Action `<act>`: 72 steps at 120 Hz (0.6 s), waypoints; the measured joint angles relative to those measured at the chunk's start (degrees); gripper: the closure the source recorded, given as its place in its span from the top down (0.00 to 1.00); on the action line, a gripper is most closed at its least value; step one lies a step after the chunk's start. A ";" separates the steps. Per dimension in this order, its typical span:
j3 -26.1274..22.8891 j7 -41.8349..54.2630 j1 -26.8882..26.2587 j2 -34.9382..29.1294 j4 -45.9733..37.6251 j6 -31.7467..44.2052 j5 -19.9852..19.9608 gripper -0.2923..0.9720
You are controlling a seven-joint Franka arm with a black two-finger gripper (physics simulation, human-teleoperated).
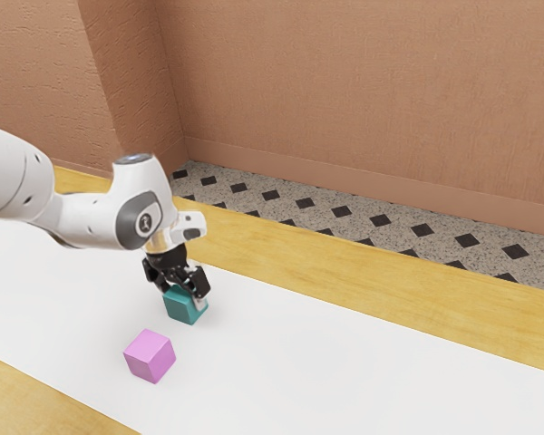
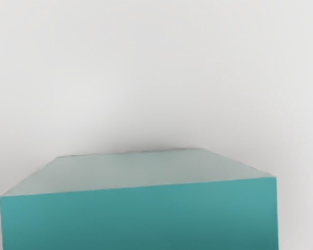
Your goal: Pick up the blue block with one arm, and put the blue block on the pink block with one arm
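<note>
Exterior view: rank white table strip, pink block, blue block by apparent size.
1. white table strip, by far the largest.
2-3. pink block and blue block: the pink looks slightly bigger, but it sits nearer the camera and the gripper covers the blue block's top, so unranked.

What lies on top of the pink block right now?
Nothing: the pink block has a bare top face. The blue block sits apart, under the gripper. The pink block's far faces are hidden.
</note>
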 joint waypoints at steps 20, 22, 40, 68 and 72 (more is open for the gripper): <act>-0.03 0.74 0.09 0.90 0.17 0.61 0.50 0.77; -0.02 0.81 0.08 0.92 0.17 0.65 0.53 0.77; 0.04 1.28 0.12 0.69 0.31 0.89 0.63 0.68; 0.04 1.68 0.21 -1.41 0.10 0.87 0.99 0.53; 0.06 1.67 0.15 -3.75 -0.82 0.71 1.05 0.53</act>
